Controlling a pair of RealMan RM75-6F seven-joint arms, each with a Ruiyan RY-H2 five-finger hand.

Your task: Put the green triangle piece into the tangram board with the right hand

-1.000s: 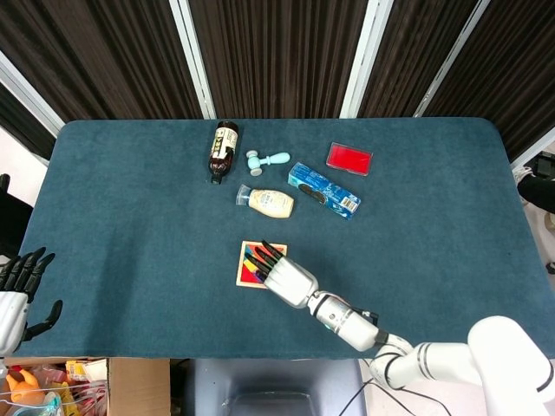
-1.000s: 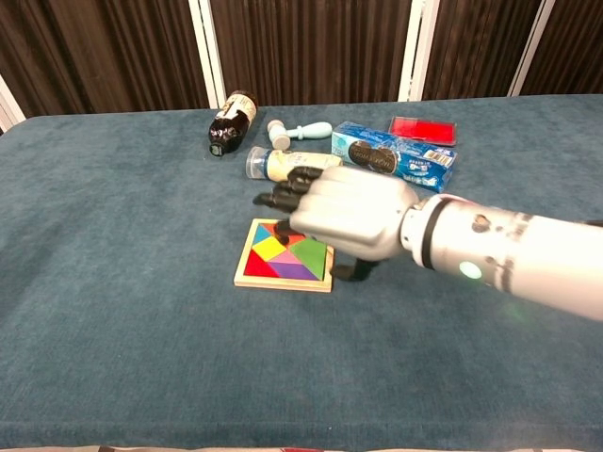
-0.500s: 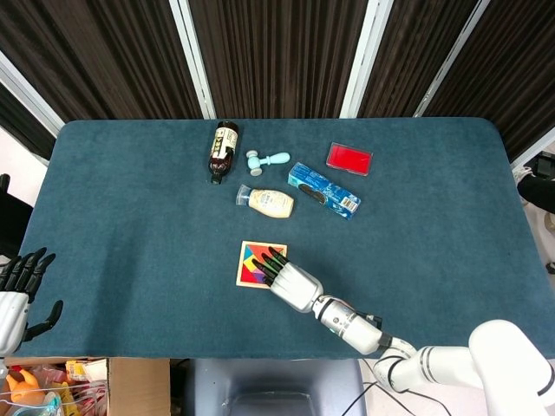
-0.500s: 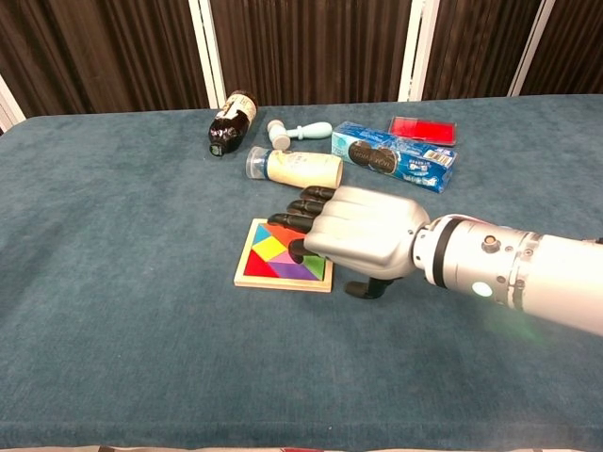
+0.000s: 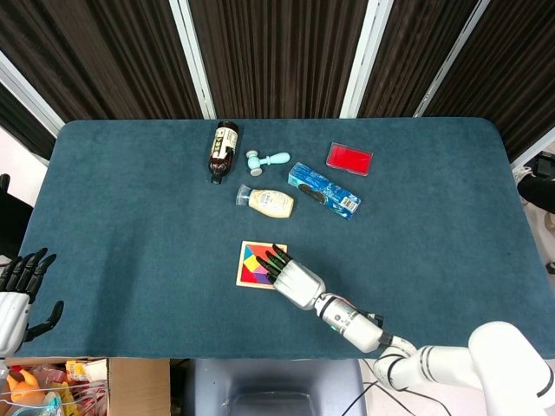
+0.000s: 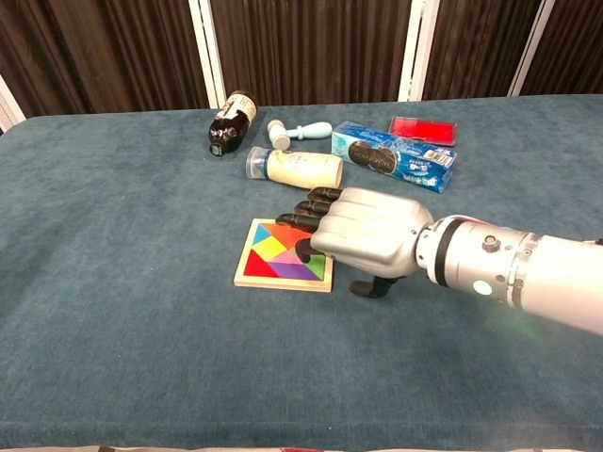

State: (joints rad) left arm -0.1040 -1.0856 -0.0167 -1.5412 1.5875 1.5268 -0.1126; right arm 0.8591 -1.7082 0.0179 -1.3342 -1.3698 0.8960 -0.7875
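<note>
The wooden tangram board point(image 5: 254, 263) point(image 6: 267, 261) lies flat on the blue tablecloth, filled with coloured pieces. The green triangle piece point(image 6: 318, 269) sits in the board along its right edge, partly under my fingers. My right hand point(image 5: 293, 282) point(image 6: 369, 235) hovers low at that edge, its dark fingertips point(image 6: 303, 250) reaching over the pieces and its thumb pointing down beside the board. It holds nothing. My left hand point(image 5: 17, 293) hangs past the table's near left corner with fingers spread and empty.
Behind the board lie a cream bottle point(image 5: 267, 202), a blue box point(image 5: 323, 190), a red case point(image 5: 349, 159), a light-blue toy hammer point(image 5: 267, 159) and a brown bottle point(image 5: 222, 151). A cardboard box of items point(image 5: 52, 386) stands below the left corner.
My right hand has drawn back from over the board's middle to its right edge and sunk lower, uncovering more of the pieces. The left hand has not moved.
</note>
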